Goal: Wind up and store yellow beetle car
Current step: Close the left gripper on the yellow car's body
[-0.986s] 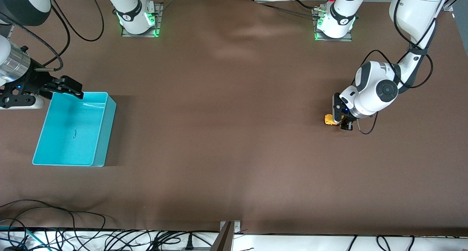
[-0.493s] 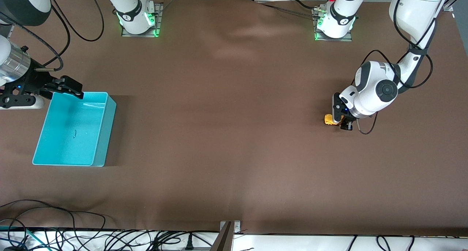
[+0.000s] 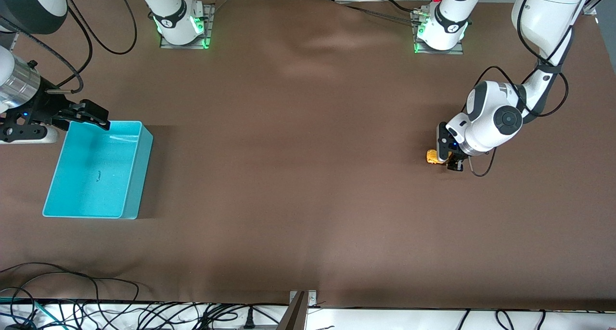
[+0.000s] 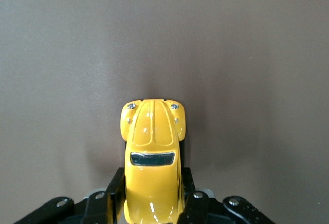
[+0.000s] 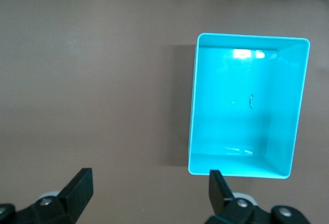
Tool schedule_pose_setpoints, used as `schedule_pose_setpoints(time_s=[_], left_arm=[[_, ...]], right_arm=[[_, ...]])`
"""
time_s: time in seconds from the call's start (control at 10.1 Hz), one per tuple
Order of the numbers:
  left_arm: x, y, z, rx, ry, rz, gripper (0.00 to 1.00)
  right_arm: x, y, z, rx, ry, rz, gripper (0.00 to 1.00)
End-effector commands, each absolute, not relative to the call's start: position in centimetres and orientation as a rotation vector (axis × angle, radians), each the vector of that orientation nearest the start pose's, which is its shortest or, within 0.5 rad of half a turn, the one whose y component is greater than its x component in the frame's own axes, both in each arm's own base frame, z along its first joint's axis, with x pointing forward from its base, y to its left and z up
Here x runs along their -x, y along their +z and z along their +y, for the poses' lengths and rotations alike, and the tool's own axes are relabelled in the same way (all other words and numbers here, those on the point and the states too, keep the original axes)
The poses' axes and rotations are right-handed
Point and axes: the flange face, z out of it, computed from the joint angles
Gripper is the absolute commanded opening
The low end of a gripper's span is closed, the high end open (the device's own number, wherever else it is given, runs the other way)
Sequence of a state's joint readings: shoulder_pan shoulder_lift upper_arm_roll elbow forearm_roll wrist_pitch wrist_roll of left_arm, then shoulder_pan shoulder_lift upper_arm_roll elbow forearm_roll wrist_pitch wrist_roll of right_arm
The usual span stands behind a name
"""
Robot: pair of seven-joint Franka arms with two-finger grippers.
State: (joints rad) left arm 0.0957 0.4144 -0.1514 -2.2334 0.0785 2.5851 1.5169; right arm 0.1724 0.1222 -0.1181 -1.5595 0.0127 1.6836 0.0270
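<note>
The right gripper [image 3: 89, 114] is hanging at the right arm's end of the table, over the edge of the turquoise bin [image 3: 139, 176] that lies farthest from the front camera. Its fingers [image 5: 77, 185] are standing spread wide, pinching nothing, and the right arm is waiting there. In the right wrist view the turquoise bin [image 5: 193, 111] is showing its whole open rectangle from above, with only a small dark speck [image 5: 250, 101] lying on its floor.

The brown tablecloth [image 3: 298, 166] is stretching away from the turquoise bin toward the left arm's end of the table, lying flat and smooth near the two arm bases.

Well apart from the turquoise bin, near the left arm's end of the table, the yellow beetle car [image 3: 433, 157] is sitting on the cloth, about as far from the front camera as the middle of the bin. The left gripper [image 3: 450, 160] is reaching down onto it, with the white wrist bent over above. In the left wrist view the yellow beetle car [image 4: 152, 157] is standing on its wheels, rounded hood pointing away from the left gripper [image 4: 152, 203], while the black fingers [image 4: 115, 196] are pressing against both flanks of its body, pinching it between them.
</note>
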Motion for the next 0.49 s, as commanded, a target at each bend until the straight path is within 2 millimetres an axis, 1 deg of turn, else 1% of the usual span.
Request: schedule_pose_setpoints(time_s=[0.0,0.2,0.3,0.39], left_arm=[[-54.3,17.7,-2.6,2.169,0.065,2.332,0.06],[-53.8,15.2,-2.5,2.187,0.086,2.348,0.06],[-53.9,15.0,-2.3,2.186,0.069,2.337,0.06],[-53.8,14.7,-1.8,2.197,0.075,2.331,0.06]], right_arm=[[-59.6,57.1,3.9,3.139,-0.011,-0.061,1.0],[-59.6,57.2,3.4,3.139,-0.006,-0.052,1.0],[-59.5,57.2,3.3,3.139,-0.004,-0.047,1.0],[-59.6,57.2,3.3,3.139,-0.006,-0.047,1.0]])
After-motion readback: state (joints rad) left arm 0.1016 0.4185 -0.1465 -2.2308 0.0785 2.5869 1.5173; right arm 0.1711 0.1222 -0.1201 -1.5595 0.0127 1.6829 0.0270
